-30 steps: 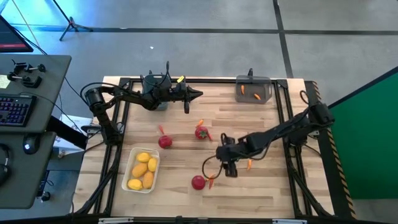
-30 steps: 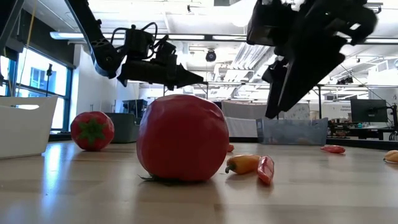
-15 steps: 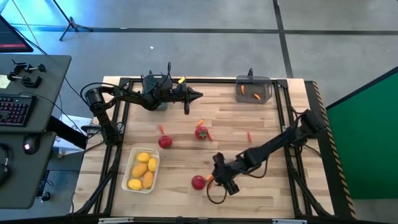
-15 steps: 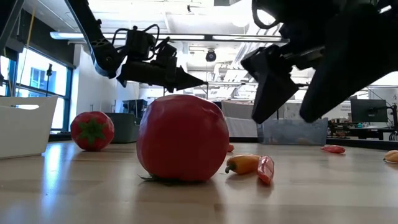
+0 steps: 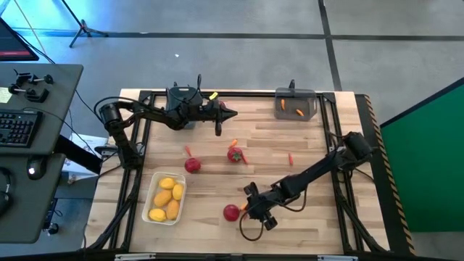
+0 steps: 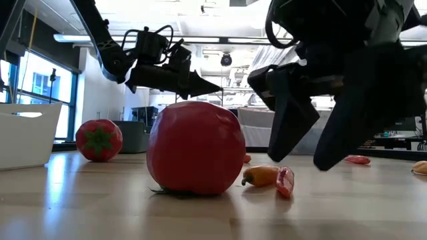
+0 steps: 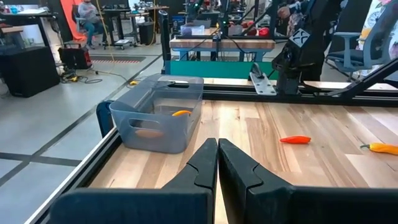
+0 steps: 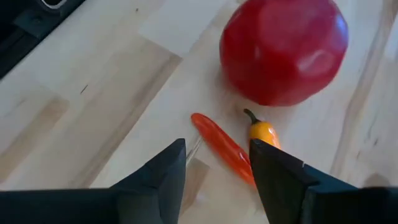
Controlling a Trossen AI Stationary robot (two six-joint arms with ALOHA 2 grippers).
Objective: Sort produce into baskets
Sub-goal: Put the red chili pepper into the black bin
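The right hand (image 8: 214, 165) hangs low over the bench (image 5: 312, 217) with its fingers apart, straddling a thin red pepper (image 8: 222, 148) that lies just beside a small orange pepper (image 8: 263, 132) and a red tomato (image 8: 283, 50). The pepper looks light, rigid and smooth, likely to skid or roll, so pinch it across its narrow middle. The left hand (image 7: 217, 163) waits closed and empty near the grey bin (image 7: 155, 118).

No words, brand names or numbers can be read anywhere. The nearest thing to a sign is a white X-shaped mark on a dark panel (image 7: 300, 37) beyond the far edge of the surface (seen from the left wrist; a logo perhaps, no lettering legible).
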